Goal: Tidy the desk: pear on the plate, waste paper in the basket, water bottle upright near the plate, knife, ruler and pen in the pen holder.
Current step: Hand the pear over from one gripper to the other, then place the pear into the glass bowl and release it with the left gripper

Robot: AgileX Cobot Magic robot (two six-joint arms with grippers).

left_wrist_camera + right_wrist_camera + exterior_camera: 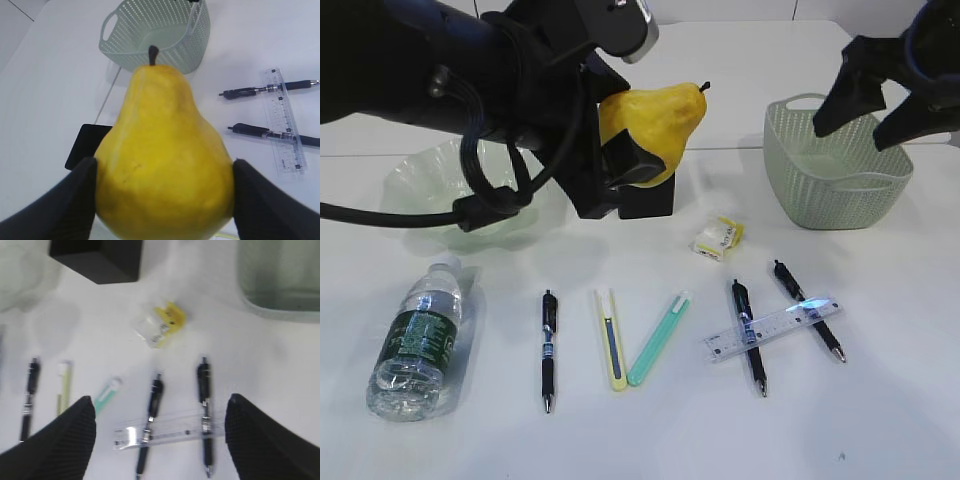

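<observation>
Right now my left gripper [162, 197] has the pear [655, 125] clamped across its fat lower belly, one finger on each flank, stem pointing away from the wrist, and it hangs in the air above the pen holder [645, 200] with the plate [420, 185] off to the left. I judge the pear firm and fairly heavy for its size, with a smooth waxy skin that could slip or bruise if squeezed hard, so the widest part is the sensible place to hold it (the neck tapers too much). My right gripper [880, 95] hovers with its jaws spread and nothing between them, above the basket [840, 195]. That basket looks bare inside, as far as both wrist views show; the plate also seems to hold nothing, though the arm hides part of it. Inside the holder I cannot see. The paper [718, 238] lies on the desk [900, 400] between holder and pens, light and crushable. The bottle [415, 340] lies on its side at front left, and the ruler [772, 328] rests across two pens.
</observation>
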